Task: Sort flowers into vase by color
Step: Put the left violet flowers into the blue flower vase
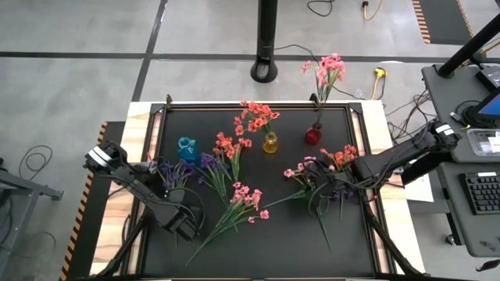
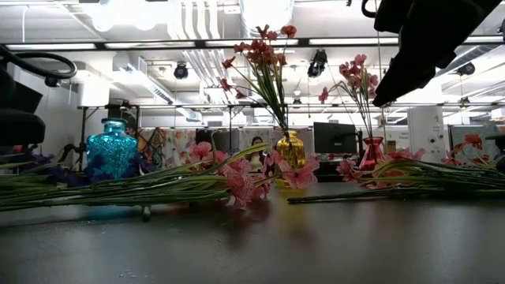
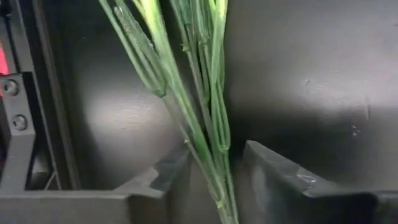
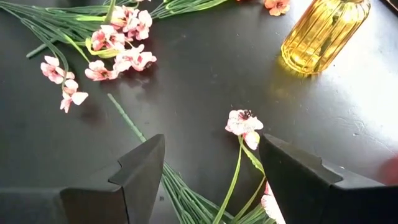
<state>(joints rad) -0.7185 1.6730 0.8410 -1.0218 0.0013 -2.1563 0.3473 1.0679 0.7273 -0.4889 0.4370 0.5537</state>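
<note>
Three vases stand at the far middle of the table: a blue one (image 1: 186, 148), a yellow one (image 1: 270, 143) with orange-red flowers, and a red one (image 1: 312, 134) with pink flowers. A loose pink spray (image 1: 244, 197) lies on the table, its stems (image 3: 208, 137) running toward the near left. My left gripper (image 1: 190, 226) is open, low over the stem ends, one finger on either side of the stems (image 3: 214, 155). My right gripper (image 1: 328, 183) is open above a mixed heap of pink, orange-red and purple sprays (image 1: 324, 168). A pink blossom (image 4: 244, 122) and green stems lie between its fingers (image 4: 211, 149).
Purple sprays (image 1: 176, 172) and an orange-red spray (image 1: 229, 148) lie loose at the left middle, near the blue vase. The table mat's raised frame (image 3: 18, 124) runs close beside my left gripper. Bare mat (image 1: 273, 242) shows near the front edge.
</note>
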